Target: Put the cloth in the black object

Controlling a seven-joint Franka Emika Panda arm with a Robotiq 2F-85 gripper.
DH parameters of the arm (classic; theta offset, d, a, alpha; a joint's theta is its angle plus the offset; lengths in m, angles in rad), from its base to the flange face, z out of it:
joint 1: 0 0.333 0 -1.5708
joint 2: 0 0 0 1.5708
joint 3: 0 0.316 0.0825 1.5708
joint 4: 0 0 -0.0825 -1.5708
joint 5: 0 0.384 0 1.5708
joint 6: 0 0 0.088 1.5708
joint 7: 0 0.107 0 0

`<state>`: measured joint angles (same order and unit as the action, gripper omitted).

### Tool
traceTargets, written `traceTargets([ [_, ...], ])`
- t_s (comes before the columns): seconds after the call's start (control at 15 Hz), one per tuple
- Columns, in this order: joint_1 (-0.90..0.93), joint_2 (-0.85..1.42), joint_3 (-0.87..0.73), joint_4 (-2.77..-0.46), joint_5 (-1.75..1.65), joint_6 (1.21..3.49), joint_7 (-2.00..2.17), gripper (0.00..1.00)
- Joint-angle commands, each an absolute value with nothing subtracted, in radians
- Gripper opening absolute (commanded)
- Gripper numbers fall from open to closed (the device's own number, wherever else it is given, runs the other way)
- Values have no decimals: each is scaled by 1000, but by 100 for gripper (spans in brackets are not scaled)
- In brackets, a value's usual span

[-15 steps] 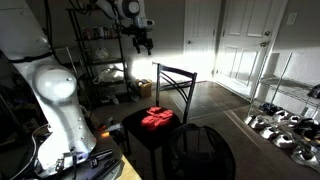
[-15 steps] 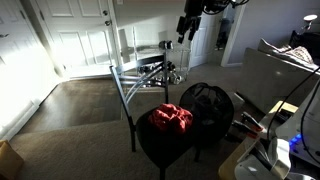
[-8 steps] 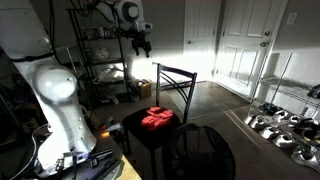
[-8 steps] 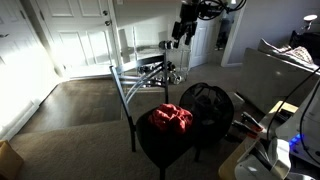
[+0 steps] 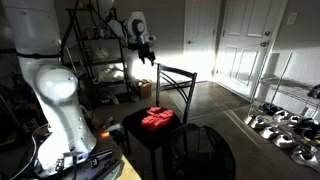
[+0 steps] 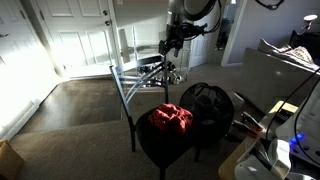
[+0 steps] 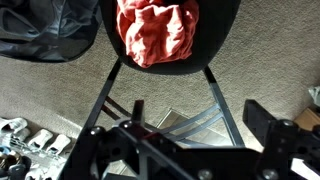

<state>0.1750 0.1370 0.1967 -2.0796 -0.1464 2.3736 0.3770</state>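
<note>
The chair holds the red cloth on its seat, with the round black bin just beside it. The claw hangs well above, spread wide and empty. It should drop onto the cloth's bunched middle, pinch deep, then lift clear of the chair back. No writing is legible.

- The white jointed robot arm rises from its base and reaches out high, its wrist bent downward.
- The dark two-fingered gripper hangs in mid-air, pointing down, seen in both exterior views.
- In the wrist view its fingers stand wide apart.
</note>
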Motion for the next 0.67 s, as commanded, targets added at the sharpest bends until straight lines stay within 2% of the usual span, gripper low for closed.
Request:
traceTargets([
  [0.0, 198, 250, 147, -2002, -215, 2373, 424, 100],
  [0.6, 229, 474, 69, -1853, -198, 2287, 363, 100],
])
